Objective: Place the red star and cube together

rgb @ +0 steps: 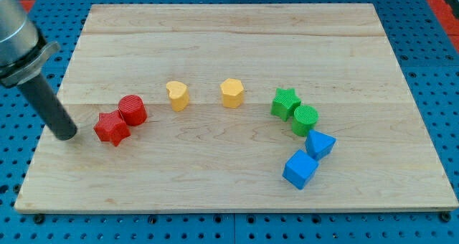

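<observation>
The red star (pixel 112 128) lies on the wooden board (pixel 237 43) at the view's left, touching a red cylinder (pixel 133 110) just above and to its right. A blue cube (pixel 299 170) sits at the lower right, next to a blue wedge-like block (pixel 320 144). My tip (pixel 66 135) rests on the board just left of the red star, a small gap apart. The rod slants up to the view's top left.
A yellow heart (pixel 177 95) and a yellow hexagon-like block (pixel 232 93) sit mid-board. A green star (pixel 285 102) and a green cylinder (pixel 305 120) lie right of them, above the blue blocks. The board's left edge is near my tip.
</observation>
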